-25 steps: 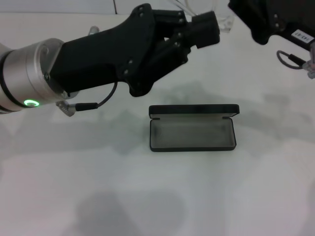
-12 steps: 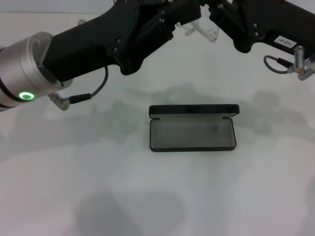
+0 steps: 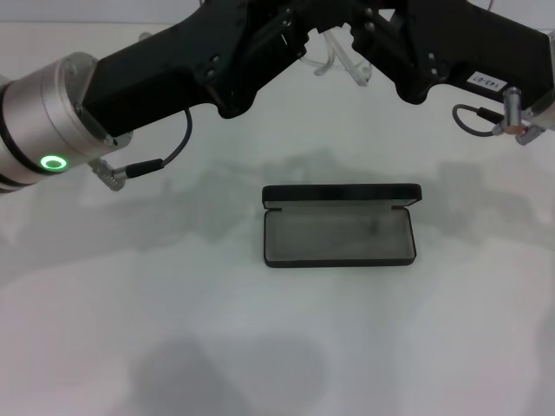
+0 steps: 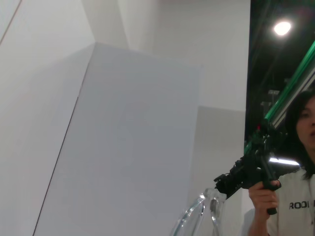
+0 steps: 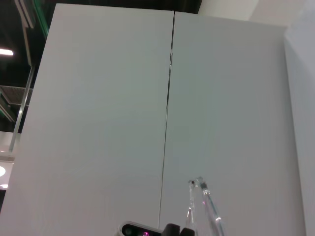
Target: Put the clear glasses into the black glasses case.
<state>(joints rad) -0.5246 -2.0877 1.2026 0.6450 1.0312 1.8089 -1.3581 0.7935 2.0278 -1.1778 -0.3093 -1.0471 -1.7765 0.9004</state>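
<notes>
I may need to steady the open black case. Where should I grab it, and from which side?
Probably its raised lid: it stands upright along the far edge of the black glasses case, thin enough to pinch, so come straight down. The tray lies flat and wide. The left gripper and right gripper are both up by the clear glasses.

The flat rectangular black glasses case (image 3: 339,224) lies open on the white table (image 3: 173,329); the clear plastic glasses (image 3: 340,56) are held up in the air at its twelve o'clock, between my two arms.
</notes>
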